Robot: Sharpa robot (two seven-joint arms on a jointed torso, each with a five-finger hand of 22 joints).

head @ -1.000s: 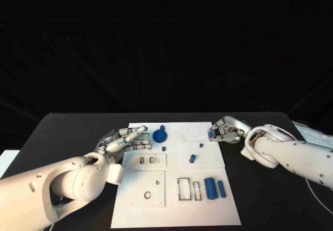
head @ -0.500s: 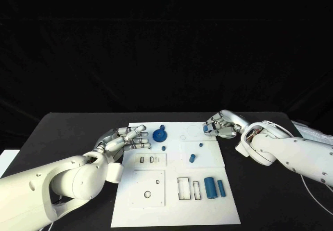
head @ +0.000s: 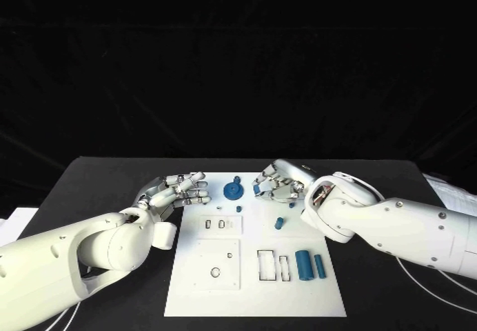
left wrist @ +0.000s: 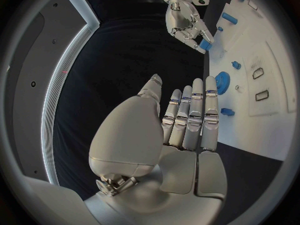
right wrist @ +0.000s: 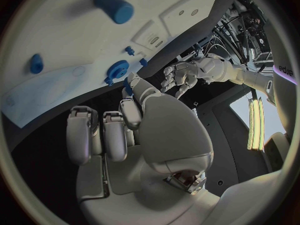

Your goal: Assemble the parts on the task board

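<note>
The right hand (head: pixel 278 187) hovers over the task board's (head: pixel 256 289) far end, fingers curled, seemingly pinching a small blue part (left wrist: pixel 204 45). The left hand (head: pixel 179 192), empty with fingers spread, hangs beside the blue gear (head: pixel 234 189).

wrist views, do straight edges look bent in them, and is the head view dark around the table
Left wrist view: the task board edge curves strongly, fisheye circle in a dark frame. Right wrist view: same bending along the board's edge, with a bright glare strip of room light beside the right hand. Head view: background black, board evenly lit, edges straight.
</note>
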